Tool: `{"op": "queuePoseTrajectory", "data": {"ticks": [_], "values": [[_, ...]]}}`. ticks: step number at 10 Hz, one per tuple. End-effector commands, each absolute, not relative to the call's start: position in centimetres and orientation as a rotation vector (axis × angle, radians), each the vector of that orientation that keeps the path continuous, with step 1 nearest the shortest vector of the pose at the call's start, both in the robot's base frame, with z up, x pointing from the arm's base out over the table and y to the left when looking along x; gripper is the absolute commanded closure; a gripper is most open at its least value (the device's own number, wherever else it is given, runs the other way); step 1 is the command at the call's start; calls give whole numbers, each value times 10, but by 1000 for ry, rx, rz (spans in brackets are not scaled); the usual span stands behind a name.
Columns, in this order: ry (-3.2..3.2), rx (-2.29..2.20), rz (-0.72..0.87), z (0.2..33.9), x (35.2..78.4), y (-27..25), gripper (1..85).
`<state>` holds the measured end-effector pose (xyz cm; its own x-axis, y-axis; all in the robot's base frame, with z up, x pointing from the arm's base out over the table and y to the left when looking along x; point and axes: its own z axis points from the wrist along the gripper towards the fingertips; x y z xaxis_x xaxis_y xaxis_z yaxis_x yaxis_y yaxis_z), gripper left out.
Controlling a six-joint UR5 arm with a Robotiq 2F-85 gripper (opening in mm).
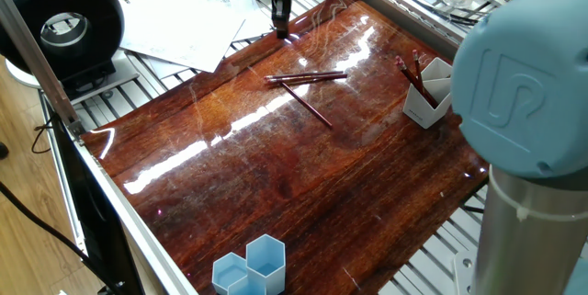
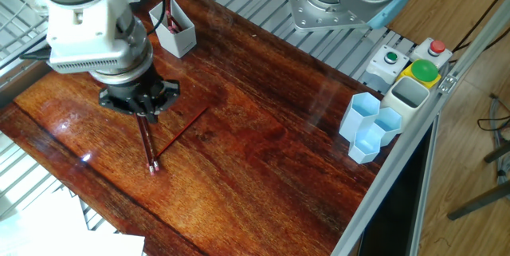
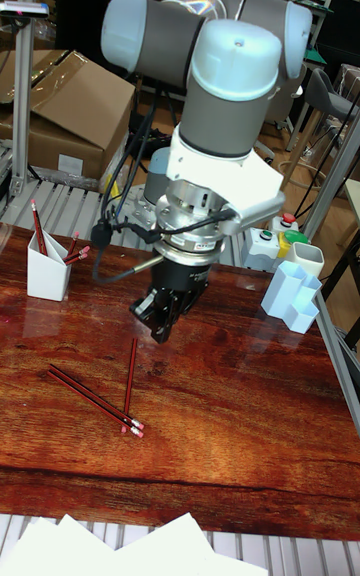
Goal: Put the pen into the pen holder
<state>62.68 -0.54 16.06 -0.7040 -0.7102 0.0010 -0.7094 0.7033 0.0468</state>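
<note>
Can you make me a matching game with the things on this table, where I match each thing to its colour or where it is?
Things:
1. pen holder
2. honeycomb cups
3. loose pens
4. gripper

Descriptions:
A. light blue
B. lying flat on the wood
C. white, with pens standing in it
D. black, above the table

Pairs: 1-C, 2-A, 3-B, 4-D
</note>
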Motion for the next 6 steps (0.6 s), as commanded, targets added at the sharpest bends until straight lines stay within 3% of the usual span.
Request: {"op": "queuePoseTrajectory", "data": {"ticks": [1,3,4,6], "values": [[-2921,1071,-8,158,629,-19,847],[-2918,1129,-8,158,633,-18,847],[-2890,1241,-101,149,655,-10,847],[-2843,1355,-114,143,683,-13,847]]}}
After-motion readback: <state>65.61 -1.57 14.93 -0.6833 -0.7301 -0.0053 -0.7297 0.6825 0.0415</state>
